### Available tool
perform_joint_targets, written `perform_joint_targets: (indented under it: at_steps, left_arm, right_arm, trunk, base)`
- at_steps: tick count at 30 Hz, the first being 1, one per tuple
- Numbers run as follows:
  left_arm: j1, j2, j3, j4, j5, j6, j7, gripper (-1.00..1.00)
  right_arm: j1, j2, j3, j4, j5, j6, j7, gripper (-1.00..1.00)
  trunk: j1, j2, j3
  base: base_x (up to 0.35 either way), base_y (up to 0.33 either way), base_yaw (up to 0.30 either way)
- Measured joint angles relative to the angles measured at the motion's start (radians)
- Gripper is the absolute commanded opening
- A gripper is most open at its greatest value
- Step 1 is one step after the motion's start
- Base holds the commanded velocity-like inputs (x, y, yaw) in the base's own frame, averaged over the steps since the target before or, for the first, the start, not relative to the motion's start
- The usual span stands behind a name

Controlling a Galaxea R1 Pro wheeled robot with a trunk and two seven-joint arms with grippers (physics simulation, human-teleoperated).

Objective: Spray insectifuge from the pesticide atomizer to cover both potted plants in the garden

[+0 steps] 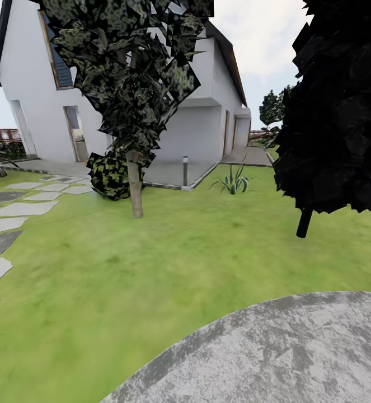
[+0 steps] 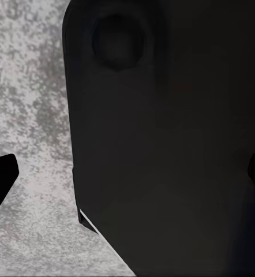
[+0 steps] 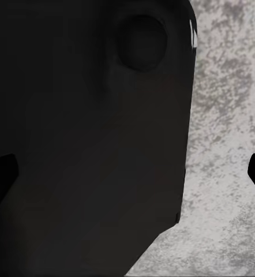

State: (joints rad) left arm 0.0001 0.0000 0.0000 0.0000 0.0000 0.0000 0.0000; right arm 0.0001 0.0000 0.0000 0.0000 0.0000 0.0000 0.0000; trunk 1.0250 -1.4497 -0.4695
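Observation:
The garden spreads out in the head view, with green lawn [image 1: 168,263] and the round grey paved patio [image 1: 286,352] at the near right. The pesticide atomizer and the two potted plants are out of view. In the left wrist view my left gripper [image 2: 127,176] is open, its dark fingertips [image 2: 0,180] far apart with nothing between them. My right gripper [image 3: 127,173] is open too, fingertips [image 3: 0,173] wide and empty. Behind both grippers are a dark part of the robot's body [image 2: 168,144] and grey paving [image 3: 231,115].
Grey and white stepping stones [image 1: 17,210] run along the left. A thin-trunked tree [image 1: 134,184] with a round bush [image 1: 109,174] stands ahead, and a black-leaved tree [image 1: 330,123] at the right. A spiky green plant [image 1: 234,182], a short post [image 1: 185,170] and a white house [image 1: 196,112] lie beyond.

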Motion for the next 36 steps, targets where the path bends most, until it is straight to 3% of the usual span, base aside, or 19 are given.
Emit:
perform_joint_targets:
  at_steps: [10, 22, 28, 36]
  left_arm:
    - [0.0, -0.006, 0.001, -0.003, -0.001, -0.004, -0.001, 1.0]
    - [-0.001, -0.001, -0.003, -0.016, -0.002, -0.005, -0.001, 1.0]
    - [-0.002, 0.016, -0.004, -0.05, -0.006, -0.006, -0.001, 1.0]
    - [-0.005, 0.015, -0.002, -0.097, -0.001, -0.032, 0.001, 1.0]
  right_arm:
    - [-0.023, 0.035, 0.003, -0.034, 0.0, -0.006, -0.003, 1.0]
    - [-0.026, 0.039, -0.003, -0.044, -0.002, -0.047, -0.003, 1.0]
    - [-0.026, 0.023, -0.004, -0.068, 0.0, -0.08, -0.005, 1.0]
    - [-0.026, -0.013, -0.005, -0.103, 0.0, -0.125, -0.006, 1.0]
  trunk:
    - [0.0, 0.0, 0.0]
    - [0.0, 0.0, 0.0]
    - [0.0, 0.0, 0.0]
    - [0.0, 0.0, 0.001]
  base:
    - [0.0, 0.0, 0.0]
    - [0.0, 0.0, 0.0]
    - [0.0, 0.0, 0.0]
    - [0.0, 0.0, 0.0]
